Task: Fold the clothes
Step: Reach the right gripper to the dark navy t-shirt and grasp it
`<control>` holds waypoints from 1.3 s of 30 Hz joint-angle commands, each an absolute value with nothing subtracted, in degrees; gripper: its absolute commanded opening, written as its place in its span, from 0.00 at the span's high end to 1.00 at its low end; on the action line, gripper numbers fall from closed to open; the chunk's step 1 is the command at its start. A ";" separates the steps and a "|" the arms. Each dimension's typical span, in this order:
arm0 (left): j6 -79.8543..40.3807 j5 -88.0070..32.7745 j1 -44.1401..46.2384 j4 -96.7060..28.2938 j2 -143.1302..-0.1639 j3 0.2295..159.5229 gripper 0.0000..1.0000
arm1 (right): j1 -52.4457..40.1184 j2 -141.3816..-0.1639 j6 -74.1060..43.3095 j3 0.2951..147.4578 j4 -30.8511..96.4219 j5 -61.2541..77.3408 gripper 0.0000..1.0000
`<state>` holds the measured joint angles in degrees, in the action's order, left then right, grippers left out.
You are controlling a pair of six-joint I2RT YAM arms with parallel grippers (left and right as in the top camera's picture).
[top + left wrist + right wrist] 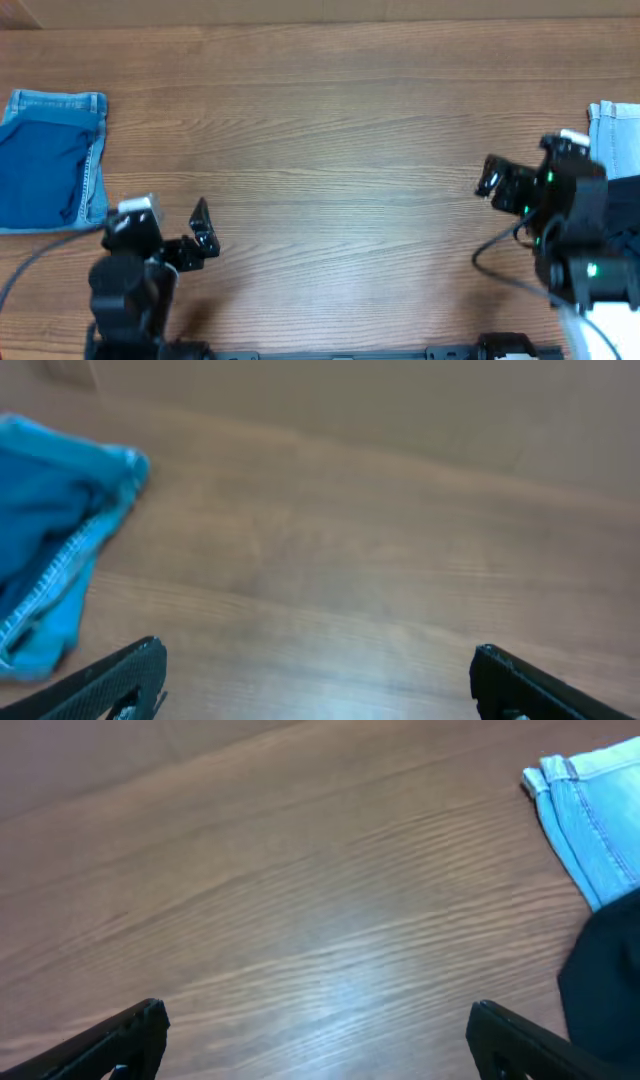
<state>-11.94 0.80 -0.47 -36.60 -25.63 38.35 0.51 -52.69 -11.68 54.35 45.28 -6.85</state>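
Note:
A very dark navy piece of the clothes (608, 985) shows only at the right edge of the right wrist view, mostly cut off by the frame. My right gripper (316, 1012) hangs open over bare wood to the left of it, nothing between its fingers; overhead it sits at the table's right side (520, 162). My left gripper (318, 655) is also open and empty above bare wood, near the front left of the table (165, 220).
A folded blue denim garment (50, 160) lies at the far left, seen up and left of the left fingers (50, 530). A pale denim piece (615, 135) lies at the right edge (590, 810). The wooden table (340, 150) spreads between the arms.

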 commanded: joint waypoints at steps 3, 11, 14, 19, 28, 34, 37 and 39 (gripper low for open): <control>-9.87 -6.11 -0.82 -37.63 -38.46 46.44 0.00 | 8.14 -61.98 -10.68 63.18 45.91 -6.20 0.00; -9.85 -7.11 -0.82 -37.74 -43.40 47.75 0.00 | 46.85 -75.00 -10.44 67.68 37.30 -6.35 0.00; -9.85 -7.11 -0.82 -37.89 -43.40 47.75 0.00 | 52.93 -81.23 -8.60 67.68 32.56 -6.33 0.00; -9.85 -7.11 -0.82 -38.06 -43.40 47.75 0.00 | 55.42 -92.75 -7.86 67.68 26.52 -6.39 0.00; -9.85 -7.09 -0.82 -38.81 -43.40 47.75 0.00 | 57.47 -99.39 -7.44 67.61 24.34 -9.61 0.00; -9.85 -7.07 -0.82 -38.79 -43.40 47.75 0.00 | 57.87 -100.33 -7.46 67.57 25.85 -10.50 0.23; -9.85 -7.07 -0.82 -38.79 -43.40 47.75 0.00 | 57.93 -100.33 -7.46 67.57 26.22 -10.52 0.66; -9.85 -7.07 -0.82 -38.76 -43.40 47.75 0.00 | 57.93 -100.33 -7.46 67.57 26.13 -10.52 0.78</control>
